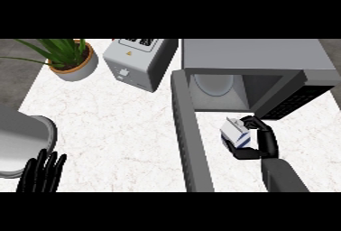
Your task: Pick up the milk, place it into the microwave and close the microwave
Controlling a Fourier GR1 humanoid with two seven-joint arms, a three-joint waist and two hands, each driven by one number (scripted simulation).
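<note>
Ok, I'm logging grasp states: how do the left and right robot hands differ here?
The left robot hand is open, fingers up, and holds nothing; the right robot hand is curled round the milk. The left rests at the view's lower left edge; the right is in front of the open microwave. Both are black.

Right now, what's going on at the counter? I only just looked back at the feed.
The right hand is curled round the milk carton and holds it just in front of the open microwave. The carton is not yet inside. The microwave door stands swung wide open, to the left of the carton. The left hand rests open at the lower left edge, fingers up. A toaster and a potted plant stand at the back left.
</note>
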